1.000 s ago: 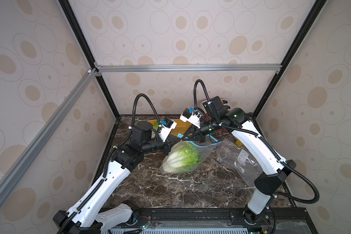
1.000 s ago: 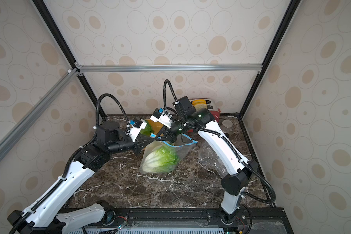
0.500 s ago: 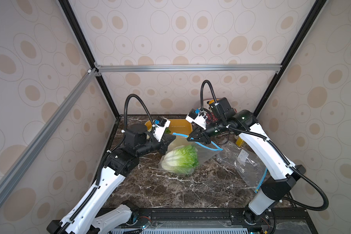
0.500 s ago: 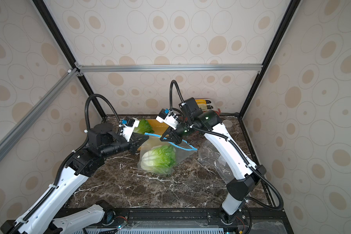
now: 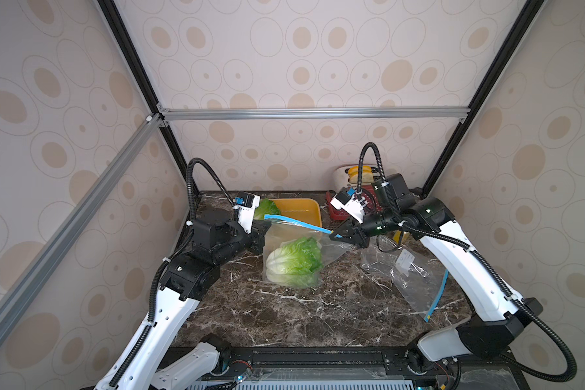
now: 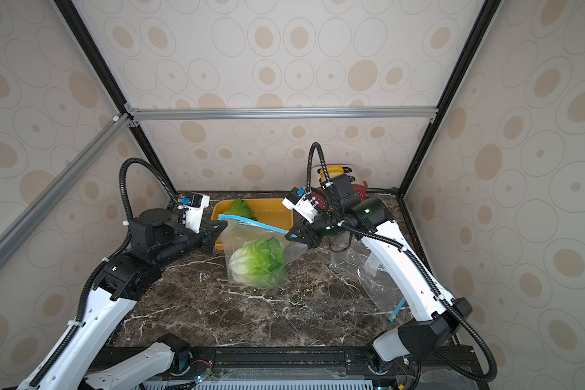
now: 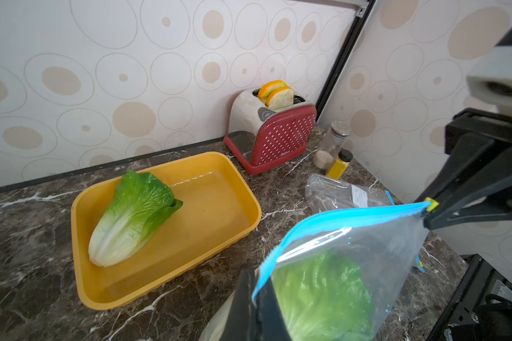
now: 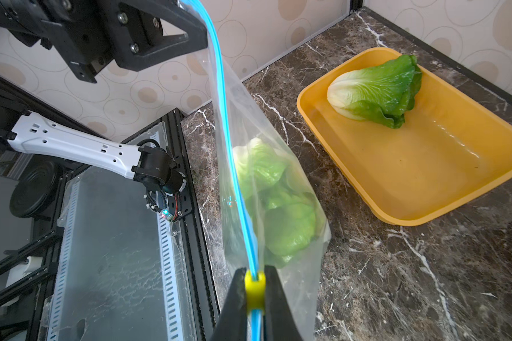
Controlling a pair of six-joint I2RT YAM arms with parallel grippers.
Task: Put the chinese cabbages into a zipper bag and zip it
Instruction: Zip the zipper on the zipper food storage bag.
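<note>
Green cabbage (image 7: 130, 218), yellow tray (image 7: 213, 212) — blue zipper (image 7: 352, 217).

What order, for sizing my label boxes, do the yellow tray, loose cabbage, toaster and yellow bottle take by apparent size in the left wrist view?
1. yellow tray
2. loose cabbage and toaster: look about alike, not ranked
3. yellow bottle

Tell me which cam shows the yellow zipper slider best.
Right wrist: the yellow slider is close up, pinched in the right end effector. Left wrist shows it small. In both top views it is too small to make out.
</note>
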